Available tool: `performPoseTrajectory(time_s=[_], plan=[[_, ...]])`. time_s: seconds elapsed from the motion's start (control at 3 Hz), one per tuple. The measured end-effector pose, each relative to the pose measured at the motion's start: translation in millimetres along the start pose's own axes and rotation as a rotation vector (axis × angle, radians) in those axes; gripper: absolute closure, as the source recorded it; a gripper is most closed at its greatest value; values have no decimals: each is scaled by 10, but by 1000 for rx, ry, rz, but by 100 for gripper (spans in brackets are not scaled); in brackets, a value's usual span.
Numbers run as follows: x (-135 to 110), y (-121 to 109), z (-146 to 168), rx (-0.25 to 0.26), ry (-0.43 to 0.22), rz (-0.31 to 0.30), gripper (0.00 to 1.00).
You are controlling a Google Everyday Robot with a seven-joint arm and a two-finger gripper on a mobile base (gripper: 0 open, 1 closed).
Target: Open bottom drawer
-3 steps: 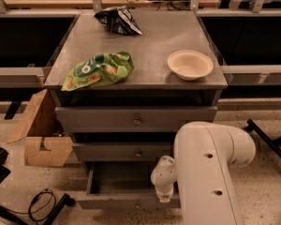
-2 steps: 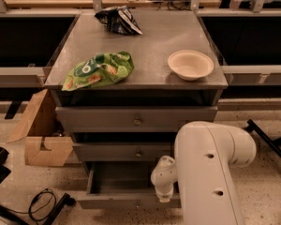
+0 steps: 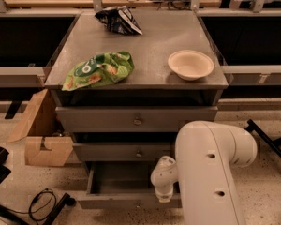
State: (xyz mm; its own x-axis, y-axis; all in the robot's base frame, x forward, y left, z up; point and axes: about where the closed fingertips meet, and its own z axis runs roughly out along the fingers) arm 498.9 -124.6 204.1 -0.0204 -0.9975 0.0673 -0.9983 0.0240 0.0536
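Bottom drawer (image 3: 117, 184) was seen pulled out at lower centre, box exposed. Hand (image 3: 163, 191) was positioned at its front edge; grip state could not be told. A straight, level pull was called for.

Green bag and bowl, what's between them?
Nothing: bare cabinet top shows between the green bag and bowl in the camera view. The gripper is down at the open bottom drawer.

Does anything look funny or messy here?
The bottom grey drawer sticks out, pulled open, with the white gripper at its front edge. The crumpled green snack bag lies at the grey cabinet's front-left edge.
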Motion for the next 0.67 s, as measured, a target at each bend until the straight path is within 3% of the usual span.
performPoseTrajectory(time_s=[0.67], plan=[[-8,-7,-24,5,5,-3,100]])
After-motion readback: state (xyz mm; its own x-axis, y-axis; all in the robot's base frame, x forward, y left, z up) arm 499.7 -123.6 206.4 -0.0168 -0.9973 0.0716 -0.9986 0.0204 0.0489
